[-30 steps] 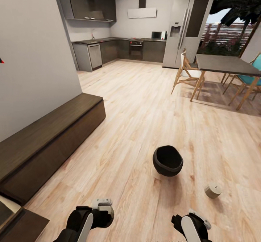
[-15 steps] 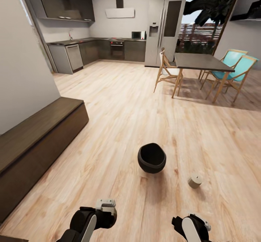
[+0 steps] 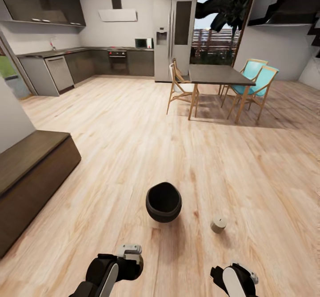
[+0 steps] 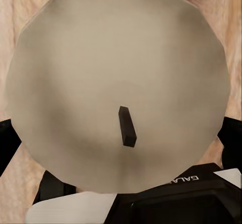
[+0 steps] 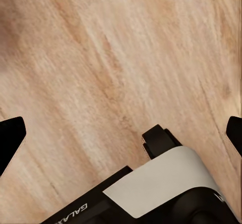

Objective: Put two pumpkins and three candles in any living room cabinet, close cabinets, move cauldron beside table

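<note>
Your left gripper point(image 4: 121, 108) had its jaws clamped on a candle point(image 4: 118, 88) — in the left wrist view the cream-white top with its short dark wick sat squarely between the two black fingers, wood floor point(image 3: 133, 128) showing past it. Your right gripper point(image 5: 121, 133) held nothing: the jaws stood wide, the two dark fingertips point(image 5: 11, 138) at opposite edges of the right wrist view with only floor planks between them.

In the head view both arms hung low at the bottom edge, the left one at point(image 3: 126, 261) and the right one at point(image 3: 233, 277). The cauldron point(image 3: 163, 202) stood upright on the floor just ahead of you, black, mouth open and up. A second candle point(image 3: 218, 224) stood on the floor near it, toward your right side, apart from the pot.

The cabinet point(image 3: 31, 177) ran along the wall on your left — long, low, dark brown, its visible front shut. Farther off stood the dining table point(image 3: 218, 72) with chairs around it, well apart from the cauldron, and the grey kitchen point(image 3: 89, 61) lay beyond.
</note>
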Tool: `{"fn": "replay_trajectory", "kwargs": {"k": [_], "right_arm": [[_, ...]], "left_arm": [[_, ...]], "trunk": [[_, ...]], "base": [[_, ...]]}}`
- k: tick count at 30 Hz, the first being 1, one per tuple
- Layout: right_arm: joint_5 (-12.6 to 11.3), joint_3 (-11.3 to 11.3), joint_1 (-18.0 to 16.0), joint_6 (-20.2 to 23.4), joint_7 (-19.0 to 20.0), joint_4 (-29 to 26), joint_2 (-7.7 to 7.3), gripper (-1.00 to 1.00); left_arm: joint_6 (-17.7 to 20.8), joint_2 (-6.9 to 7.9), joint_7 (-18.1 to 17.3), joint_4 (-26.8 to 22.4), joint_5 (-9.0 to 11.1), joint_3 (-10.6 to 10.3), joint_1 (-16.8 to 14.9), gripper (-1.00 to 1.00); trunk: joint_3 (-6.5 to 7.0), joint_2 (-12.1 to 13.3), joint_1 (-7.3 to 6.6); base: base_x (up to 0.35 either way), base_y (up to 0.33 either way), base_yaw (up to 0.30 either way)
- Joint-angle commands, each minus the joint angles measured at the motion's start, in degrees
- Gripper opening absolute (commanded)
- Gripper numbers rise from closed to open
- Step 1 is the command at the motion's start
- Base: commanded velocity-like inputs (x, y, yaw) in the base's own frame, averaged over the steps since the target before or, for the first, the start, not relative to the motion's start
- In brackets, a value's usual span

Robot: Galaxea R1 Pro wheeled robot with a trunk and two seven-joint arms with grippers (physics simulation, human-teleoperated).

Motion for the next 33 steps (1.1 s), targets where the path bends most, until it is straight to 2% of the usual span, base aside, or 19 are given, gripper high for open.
{"fn": "replay_trajectory", "kwargs": {"k": [1,9,26,33], "right_arm": [[-0.31,-0.04,-0.04,0.16,-0.42,-0.06,0.03,1.0],[0.03,0.02,-0.04,0.11,-0.43,-0.06,0.03,1.0],[-0.07,0.31,-0.04,0.1,-0.42,-0.06,0.04,1.0],[0.07,0.47,-0.04,-0.01,-0.42,-0.06,0.03,1.0]], "left_arm": [[0.21,0.0,0.58,-0.07,0.62,-0.03,-0.02,-1.0],[0.26,-0.03,0.67,-0.07,0.6,-0.1,-0.03,-1.0],[0.21,-0.05,0.82,-0.07,0.59,-0.08,-0.03,-1.0],[0.19,-0.05,0.84,-0.07,0.59,-0.1,-0.03,-1.0]], "trunk": [[-0.05,-0.02,0.02],[-0.05,-0.02,0.02],[-0.05,-0.02,0.02],[-0.05,-0.02,0.02]], "base": [[0.269,-0.207,-0.109],[0.228,-0.256,-0.003],[0.166,-0.301,0.272],[0.252,-0.212,0.07]]}}
